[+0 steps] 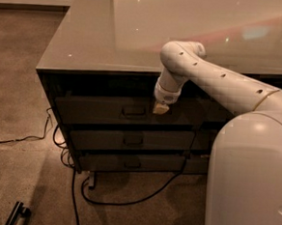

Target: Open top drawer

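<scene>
The top drawer (97, 110) is a wide dark grey front under the glossy counter (136, 36), with a small rectangular metal pull (134, 112) at its centre. It juts slightly forward of the two drawers below. My gripper (160, 107) hangs from the white arm (216, 81) just right of the pull, close in front of the drawer face, with its tan fingertip end pointing down. It holds nothing that I can see.
Two like dark drawers (129, 140) sit below the top one. Black cables (125, 200) loop on the carpet under and in front of the cabinet. A dark bar (16, 214) lies on the floor at lower left. My white body (252, 180) fills the lower right.
</scene>
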`<action>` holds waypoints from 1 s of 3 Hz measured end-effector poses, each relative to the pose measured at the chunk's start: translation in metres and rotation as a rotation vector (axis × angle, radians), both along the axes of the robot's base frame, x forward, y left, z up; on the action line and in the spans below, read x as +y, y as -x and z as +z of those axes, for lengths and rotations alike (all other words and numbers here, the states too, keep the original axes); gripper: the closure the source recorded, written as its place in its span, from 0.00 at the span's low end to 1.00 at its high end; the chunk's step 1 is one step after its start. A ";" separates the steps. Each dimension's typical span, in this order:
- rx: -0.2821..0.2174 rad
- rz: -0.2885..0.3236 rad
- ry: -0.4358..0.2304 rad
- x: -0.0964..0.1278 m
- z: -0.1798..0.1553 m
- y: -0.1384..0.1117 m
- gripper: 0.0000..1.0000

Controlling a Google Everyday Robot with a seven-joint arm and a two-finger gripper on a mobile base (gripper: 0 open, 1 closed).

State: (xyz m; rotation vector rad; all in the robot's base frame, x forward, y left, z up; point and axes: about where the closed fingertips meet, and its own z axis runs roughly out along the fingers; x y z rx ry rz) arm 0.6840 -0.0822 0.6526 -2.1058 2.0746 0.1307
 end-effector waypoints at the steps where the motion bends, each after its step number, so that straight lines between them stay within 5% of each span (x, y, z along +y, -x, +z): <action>1: 0.000 0.000 0.000 0.000 0.008 0.000 0.86; 3: 0.000 0.000 0.000 0.000 0.020 0.000 0.39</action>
